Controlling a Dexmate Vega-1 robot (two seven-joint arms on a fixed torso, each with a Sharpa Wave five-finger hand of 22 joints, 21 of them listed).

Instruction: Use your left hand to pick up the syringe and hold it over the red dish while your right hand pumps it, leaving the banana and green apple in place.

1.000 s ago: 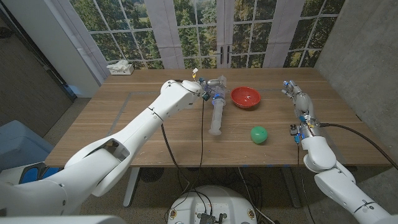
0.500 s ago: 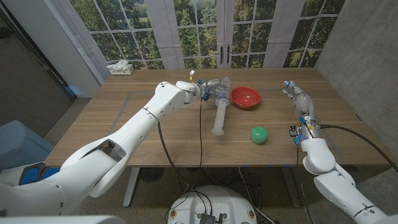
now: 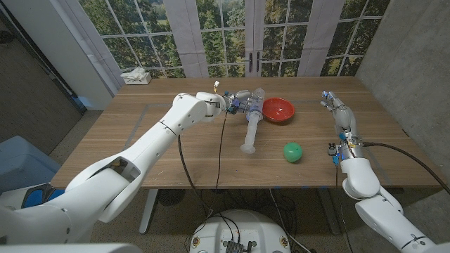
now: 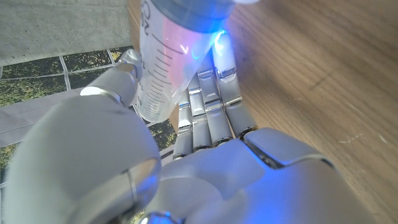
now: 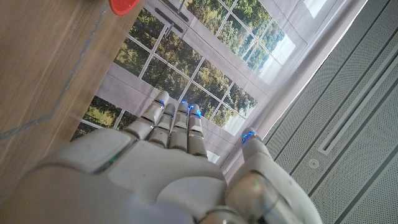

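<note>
My left hand (image 3: 241, 104) grips the upper end of a large clear syringe (image 3: 249, 130), just left of the red dish (image 3: 278, 109). The syringe slants down toward me, and its lower end is at the table or just above it. In the left wrist view the graduated barrel (image 4: 163, 56) sits between my thumb and fingers (image 4: 208, 93). A green apple (image 3: 292, 152) lies on the table in front of the dish. My right hand (image 3: 336, 105) stands at the right of the table with fingers straight (image 5: 180, 127), holding nothing. The red dish's edge (image 5: 124, 5) is in the right wrist view.
A white tissue box (image 3: 136, 76) sits at the far left corner of the wooden table (image 3: 164, 165). A black cable (image 3: 223, 151) hangs from my left forearm over the front edge. Windows stand behind the table.
My left hand has shifted slightly right toward the red dish, taking the syringe's upper end with it. The right hand has hardly moved.
</note>
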